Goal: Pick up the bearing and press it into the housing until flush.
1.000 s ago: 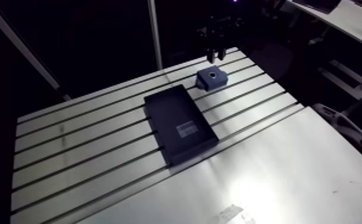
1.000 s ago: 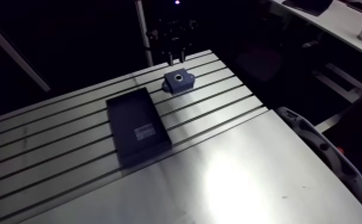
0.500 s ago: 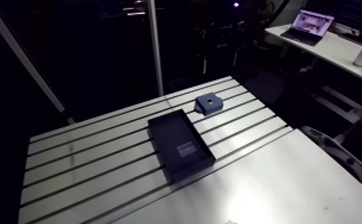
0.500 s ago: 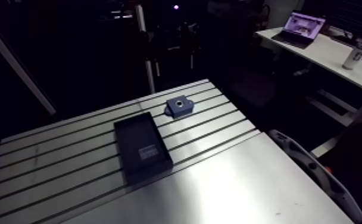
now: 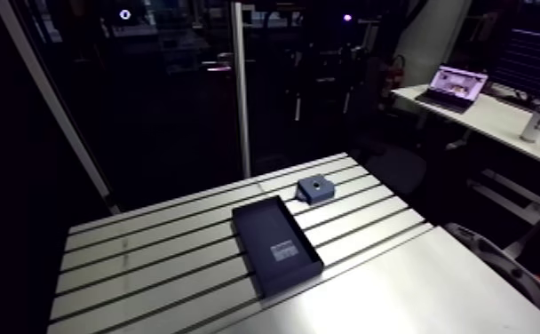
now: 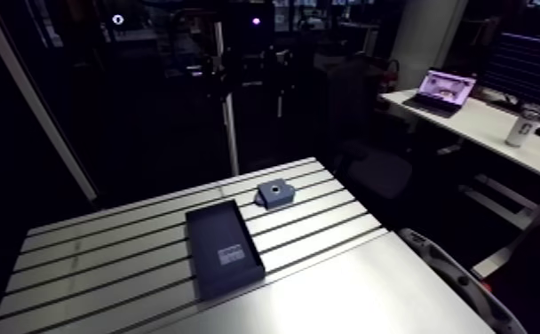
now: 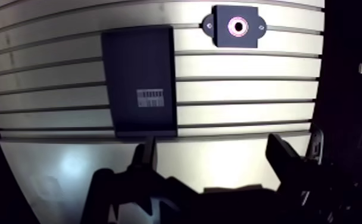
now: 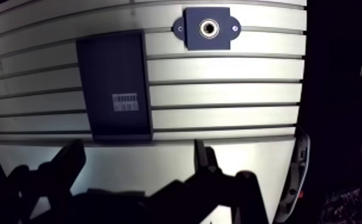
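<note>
The blue housing (image 7: 238, 26) sits on the slotted table (image 7: 243, 89), far ahead of the gripper in the wrist view. A round metal ring, the bearing (image 8: 209, 28), shows in the housing's bore; how deep it sits I cannot tell. My gripper (image 7: 213, 149) hangs high above the table's smooth near part. It is open, its dark fingers (image 7: 144, 161) wide apart with nothing between them. In the arm view the housing (image 5: 315, 188) stands small near the table's far edge, and the gripper's fingers show against the dark above that edge.
A flat black tray (image 7: 139, 89) with a barcode label lies beside the housing, nearer the gripper. A pale upright post (image 5: 241, 89) rises behind the table. A grey curved part (image 5: 504, 266) lies past the table's right edge.
Earlier the gripper hung just over the housing with fingers close together. It has since opened and drawn up and away, and the arm camera has risen with it.
</note>
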